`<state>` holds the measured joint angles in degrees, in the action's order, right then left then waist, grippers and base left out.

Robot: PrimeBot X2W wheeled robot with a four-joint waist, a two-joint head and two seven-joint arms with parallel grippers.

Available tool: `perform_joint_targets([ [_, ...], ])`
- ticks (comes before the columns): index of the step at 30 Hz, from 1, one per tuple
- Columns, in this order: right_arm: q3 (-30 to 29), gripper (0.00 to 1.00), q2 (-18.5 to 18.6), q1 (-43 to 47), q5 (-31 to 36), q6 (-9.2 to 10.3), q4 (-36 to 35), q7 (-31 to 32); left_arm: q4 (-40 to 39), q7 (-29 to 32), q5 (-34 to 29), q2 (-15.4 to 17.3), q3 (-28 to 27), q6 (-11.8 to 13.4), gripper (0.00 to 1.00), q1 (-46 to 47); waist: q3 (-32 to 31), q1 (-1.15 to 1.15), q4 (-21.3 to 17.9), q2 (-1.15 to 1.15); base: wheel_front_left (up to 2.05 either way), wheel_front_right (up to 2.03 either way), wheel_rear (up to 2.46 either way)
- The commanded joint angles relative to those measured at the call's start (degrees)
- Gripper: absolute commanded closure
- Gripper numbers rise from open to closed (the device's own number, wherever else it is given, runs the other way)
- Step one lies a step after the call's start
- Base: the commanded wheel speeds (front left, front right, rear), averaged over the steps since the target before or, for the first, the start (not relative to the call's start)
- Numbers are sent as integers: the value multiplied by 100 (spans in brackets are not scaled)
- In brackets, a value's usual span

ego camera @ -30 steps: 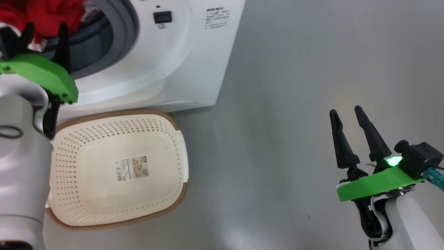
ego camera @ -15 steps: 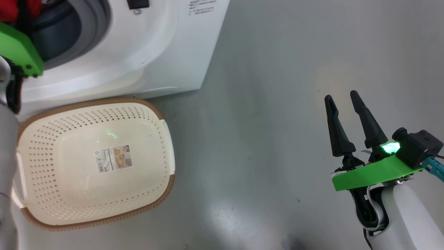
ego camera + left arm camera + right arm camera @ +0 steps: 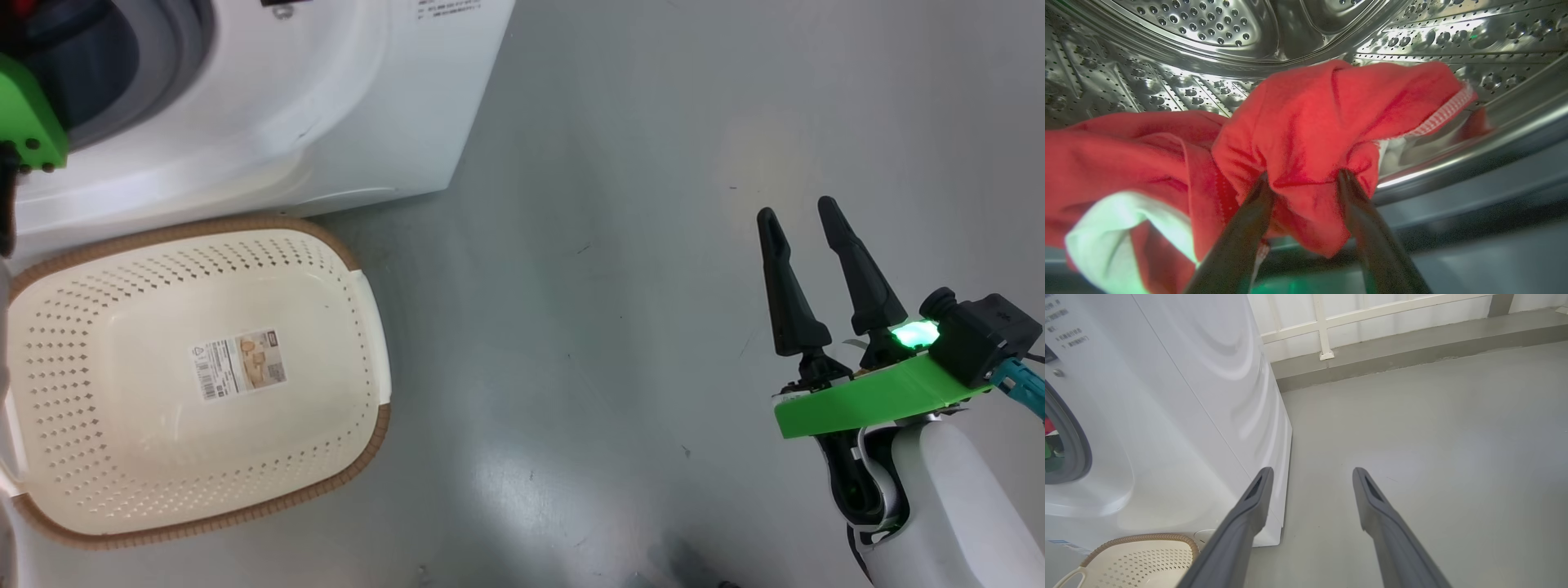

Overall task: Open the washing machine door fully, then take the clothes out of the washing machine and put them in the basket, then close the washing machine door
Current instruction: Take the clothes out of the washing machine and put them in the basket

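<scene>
The right gripper (image 3: 796, 208) has two long, tapered black fingers (image 3: 788, 302) on a bright green plate (image 3: 865, 396), beside a glowing green light (image 3: 914, 333), black camera (image 3: 984, 335) and teal cable (image 3: 1020, 384). Its forearm (image 3: 947, 498) is glossy white; the left plate (image 3: 24, 122) bears dark screws (image 3: 31, 144)

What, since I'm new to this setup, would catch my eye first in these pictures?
The bright red clothes bunched in the steel drum of the washing machine stand out most, with the fingers of the left gripper straddling a fold. The cream basket sits on the floor before the machine, holding just a paper label, and the right gripper hovers open over the grey floor.
</scene>
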<state>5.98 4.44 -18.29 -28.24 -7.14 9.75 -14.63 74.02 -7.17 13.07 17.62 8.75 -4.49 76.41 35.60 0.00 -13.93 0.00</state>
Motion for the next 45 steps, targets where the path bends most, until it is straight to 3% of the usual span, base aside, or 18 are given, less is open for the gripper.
perform_joint_targets([
  [1, 79, 0, -2, 41, -52, -35, -138, -37, -72, -32, -60, 308, -16, 42, 100, 53, -6, 0, -3, 0, 0, 0, 0],
  [12, 41, 0, 12, 25, -27, -35, -94, -37, -73, -523, 79, 121, 33, -103, 100, -59, -215, 0, 163, 0, 0, 0, 0],
  [17, 38, 0, 74, 49, -12, -35, -44, -37, -363, -767, 345, -7, -206, -106, 100, -389, -448, 0, 312, 0, 0, 0, 0],
  [24, 11, 0, 177, 167, 8, -35, -36, -37, -2066, -781, 516, -177, -827, 12, 100, -1469, -784, 0, 546, 0, 0, 0, 0],
  [29, -28, 0, 222, 318, 17, -35, 29, -37, -3228, -782, 401, -482, -1374, 51, 100, -2445, -1104, 0, 686, 0, 0, 0, 0],
  [36, -83, 0, 296, 515, 15, -35, 83, -37, -4522, -782, 72, -1016, -1866, -117, 100, -3515, -1443, 0, 860, 0, 0, 0, 0],
  [45, -117, 0, 312, 680, 26, -35, 88, -37, -6127, -783, -154, -1376, -2092, -265, 100, -4571, -1675, 0, 980, 0, 0, 0, 0],
])
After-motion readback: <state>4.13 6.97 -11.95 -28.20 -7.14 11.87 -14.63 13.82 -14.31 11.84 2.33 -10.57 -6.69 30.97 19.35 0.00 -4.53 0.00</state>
